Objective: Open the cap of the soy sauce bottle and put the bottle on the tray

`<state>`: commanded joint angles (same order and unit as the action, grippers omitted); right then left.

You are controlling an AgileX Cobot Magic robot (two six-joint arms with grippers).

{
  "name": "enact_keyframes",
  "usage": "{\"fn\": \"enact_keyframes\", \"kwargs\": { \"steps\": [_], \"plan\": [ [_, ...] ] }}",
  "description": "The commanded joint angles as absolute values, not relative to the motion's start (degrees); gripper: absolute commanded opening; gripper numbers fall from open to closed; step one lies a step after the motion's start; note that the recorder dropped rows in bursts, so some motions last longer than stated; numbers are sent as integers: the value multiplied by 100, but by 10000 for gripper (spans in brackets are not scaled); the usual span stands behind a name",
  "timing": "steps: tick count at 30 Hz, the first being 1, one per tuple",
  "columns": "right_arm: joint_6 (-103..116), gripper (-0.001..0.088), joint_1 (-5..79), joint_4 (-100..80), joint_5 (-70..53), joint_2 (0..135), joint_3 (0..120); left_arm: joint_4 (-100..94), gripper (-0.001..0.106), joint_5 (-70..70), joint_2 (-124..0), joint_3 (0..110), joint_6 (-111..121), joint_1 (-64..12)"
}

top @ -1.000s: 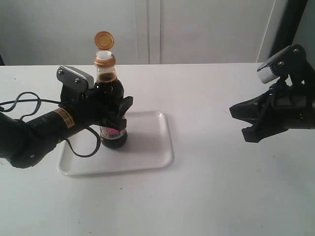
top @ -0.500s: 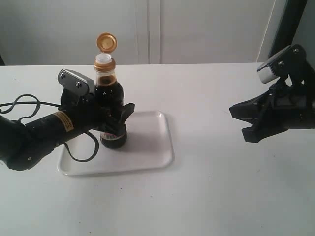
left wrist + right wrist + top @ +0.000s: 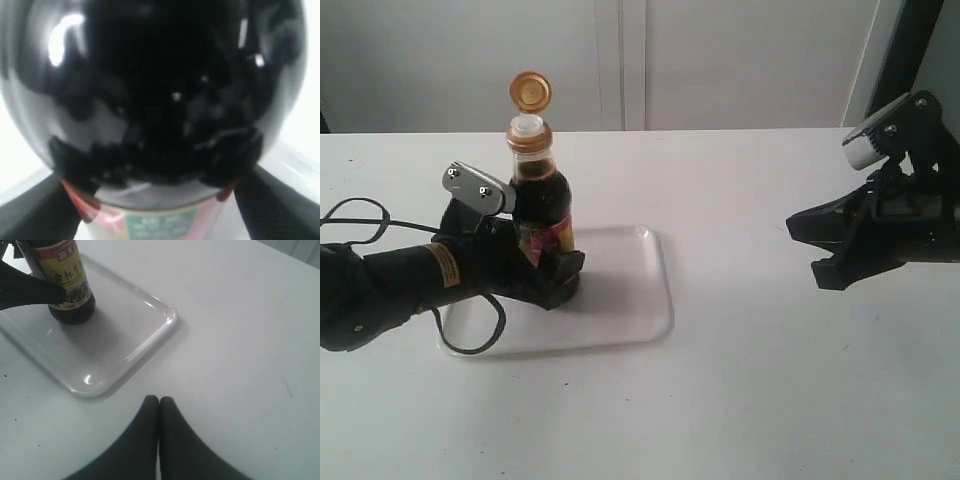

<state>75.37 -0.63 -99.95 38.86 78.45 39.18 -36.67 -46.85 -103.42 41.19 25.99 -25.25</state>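
The soy sauce bottle (image 3: 542,215) stands upright in the middle of the white tray (image 3: 625,300). Its gold-orange cap (image 3: 530,91) is flipped up on its hinge, and the white spout (image 3: 527,125) is bare. My left gripper (image 3: 558,272) is open, its jaws either side of the bottle's base, below the label. In the left wrist view the dark bottle (image 3: 160,100) fills the frame, and a strip of tray shows between it and one finger (image 3: 282,215). My right gripper (image 3: 820,258) hangs shut and empty over the table, far right. The right wrist view shows the bottle (image 3: 62,275) and tray (image 3: 150,335).
A black cable (image 3: 360,215) loops in the air by my left arm. The white tabletop (image 3: 740,380) runs in front of and to the right of the tray. A white wall (image 3: 720,60) closes the far side.
The bottle has settled upright on the tray. My left gripper has slid down from the label to the base and drawn back to the left. The right arm has not moved.
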Motion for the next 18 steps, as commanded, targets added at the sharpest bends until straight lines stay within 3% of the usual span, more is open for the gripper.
{"fn": "enact_keyframes", "kwargs": {
  "steps": [18],
  "plan": [
    [7537, 0, -63, -9995, 3886, 7845, 3918, -3671, 807, -1555, -9427, 4119, 2892, -2525]
  ]
}}
